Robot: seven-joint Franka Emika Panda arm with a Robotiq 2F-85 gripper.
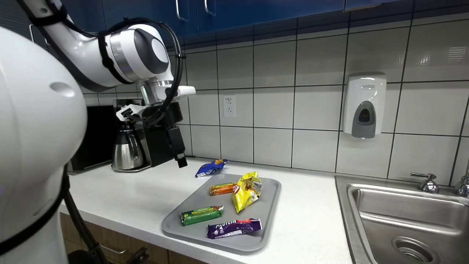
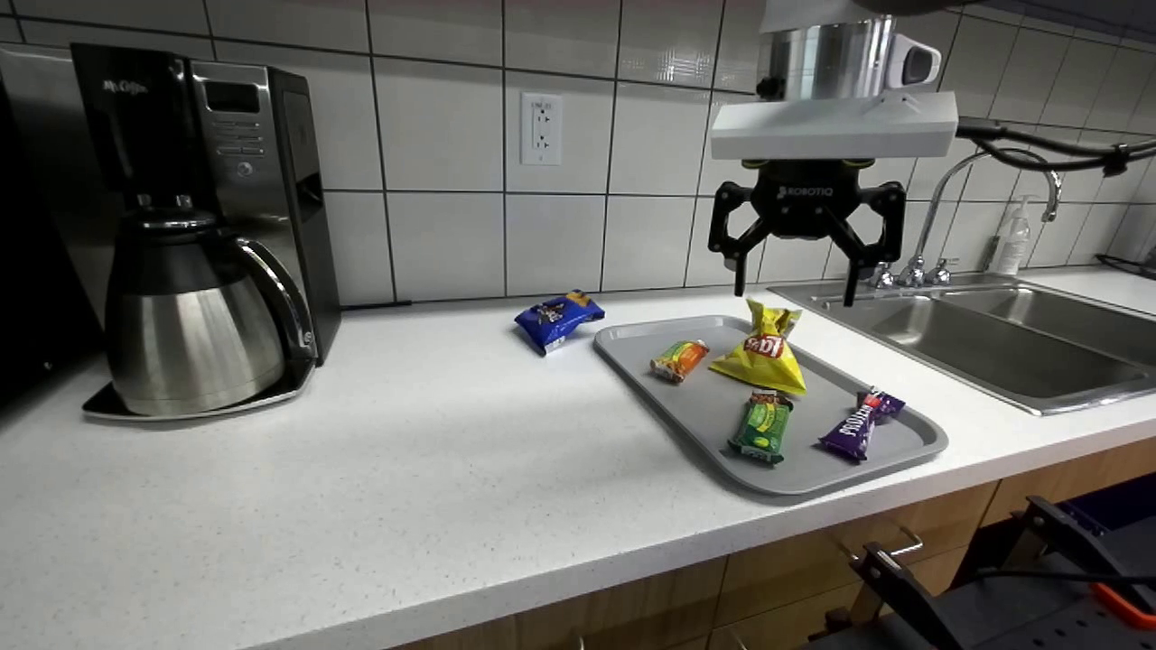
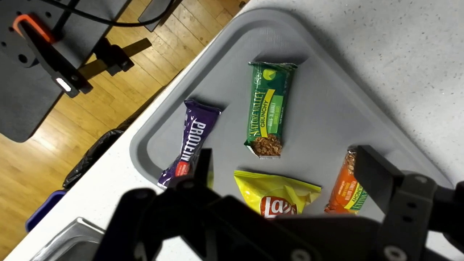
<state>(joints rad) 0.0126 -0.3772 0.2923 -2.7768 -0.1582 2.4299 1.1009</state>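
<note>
My gripper [image 2: 795, 296] is open and empty, pointing down above the grey tray [image 2: 664, 397], apart from everything on it. In the wrist view its fingers [image 3: 284, 156] frame a yellow Lay's bag [image 3: 275, 194], partly hidden by the gripper body. The bag stands puffed up on the tray in both exterior views [image 1: 246, 192] [image 2: 763, 357]. An orange granola bar [image 1: 221, 189] lies beside it, partly behind a finger in the wrist view [image 3: 346, 192]. A green granola bar [image 3: 270, 108] and a purple protein bar [image 3: 195, 134] lie on the tray's near half.
A blue snack bag [image 2: 558, 318] lies on the white counter [image 2: 361, 506] off the tray, near the tiled wall. A coffee maker [image 2: 262, 181] with a steel carafe [image 2: 194, 325] stands at one end. A sink [image 1: 414, 220] is on the tray's other side. Blue cabinets [image 1: 256, 14] hang overhead.
</note>
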